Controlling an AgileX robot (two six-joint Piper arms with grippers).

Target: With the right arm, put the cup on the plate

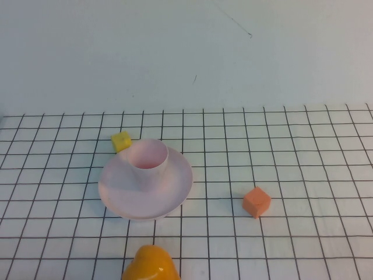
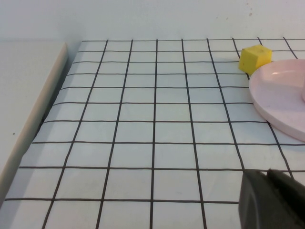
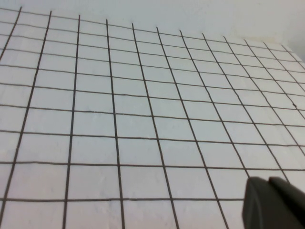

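Note:
A pale pink cup (image 1: 147, 158) stands upright on the pale pink plate (image 1: 125, 195), toward its far side, left of the middle of the gridded table. Neither gripper shows in the high view. In the left wrist view my left gripper (image 2: 268, 173) shows as two dark fingers pressed together, empty, high over the table; the plate's rim (image 2: 276, 100) lies ahead of it. In the right wrist view my right gripper (image 3: 268, 180) is shut and empty over bare grid, with the cup and plate out of that view.
A yellow cube (image 1: 121, 140) sits just behind the plate's far left rim and also shows in the left wrist view (image 2: 255, 58). An orange cube (image 1: 256, 202) lies right of the plate. An orange-yellow rounded object (image 1: 150, 265) sits at the near edge. A raised white border (image 2: 33, 109) runs along the table's left.

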